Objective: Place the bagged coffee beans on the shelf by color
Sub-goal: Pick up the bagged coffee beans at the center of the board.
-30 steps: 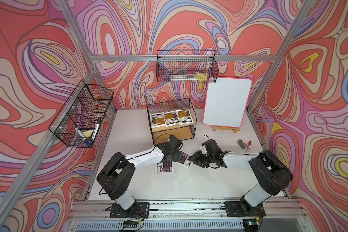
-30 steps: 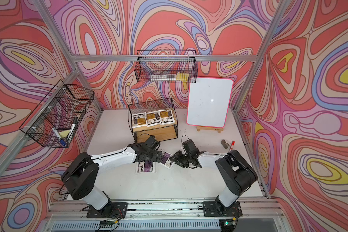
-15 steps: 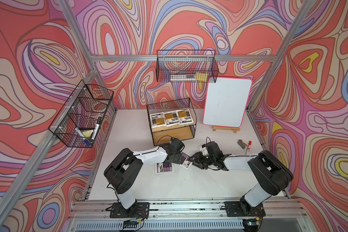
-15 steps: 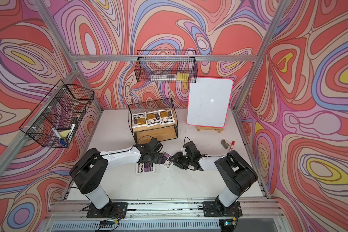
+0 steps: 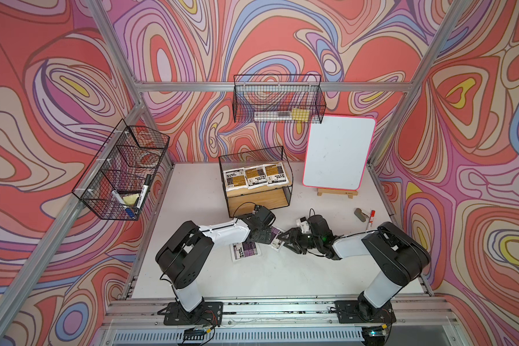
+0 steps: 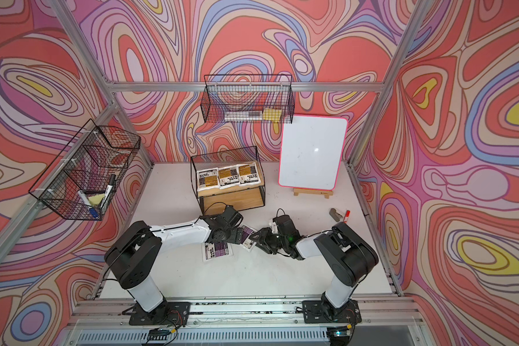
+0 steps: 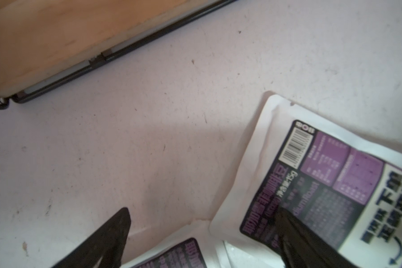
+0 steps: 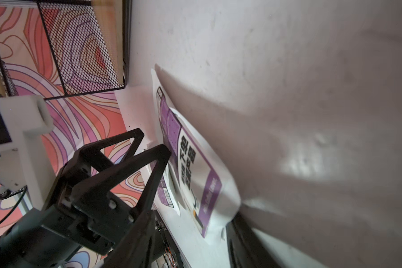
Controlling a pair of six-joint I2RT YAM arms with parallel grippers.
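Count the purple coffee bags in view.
2. One bag lies flat on the table near the left arm; the other sits between the left gripper and right gripper. The shelf's lower tier is partly hidden, so more could be there.

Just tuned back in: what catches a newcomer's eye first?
Centre stage, the left gripper, open, and the right gripper meet over one purple coffee pouch, with a second purple pouch lying next to it. Behind, three orange-yellow pouches line the top board of the shelf.
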